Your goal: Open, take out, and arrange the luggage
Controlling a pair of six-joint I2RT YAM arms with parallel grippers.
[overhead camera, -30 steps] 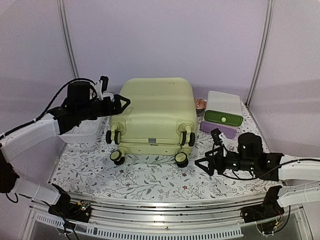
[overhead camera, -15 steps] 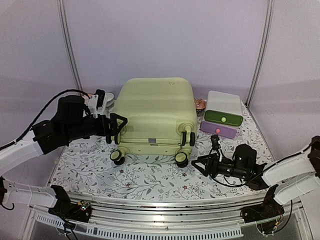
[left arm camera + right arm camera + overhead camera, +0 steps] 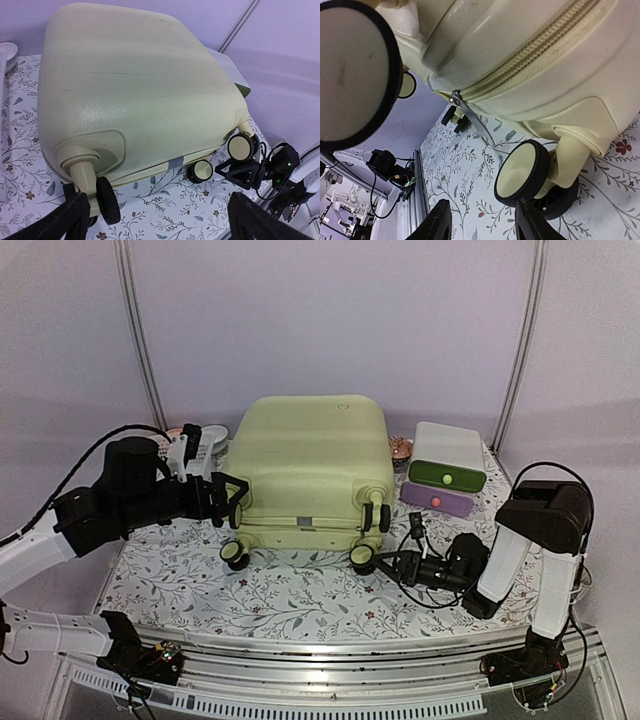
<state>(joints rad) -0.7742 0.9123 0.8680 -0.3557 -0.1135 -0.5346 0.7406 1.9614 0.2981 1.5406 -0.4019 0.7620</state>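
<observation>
The luggage is a pale yellow-green hard-shell suitcase lying flat and zipped shut, wheels toward me. My left gripper hovers open by its near-left wheels; in the left wrist view the wide-apart fingers frame the luggage and a black wheel, gripping nothing. My right gripper sits low by the near-right wheel. The right wrist view shows its fingers apart and empty below a cream wheel. The metal zipper pull hangs from the closed zipper beyond them.
A small white box with green and purple drawers stands right of the luggage, with a pinkish item behind it. A white object lies at the back left. The flowered tablecloth ends at a metal rail in front.
The right arm has folded and its gripper slid left and down to the near-right wheel, jaws narrowing. The left gripper drew back beside the near-left wheels.
</observation>
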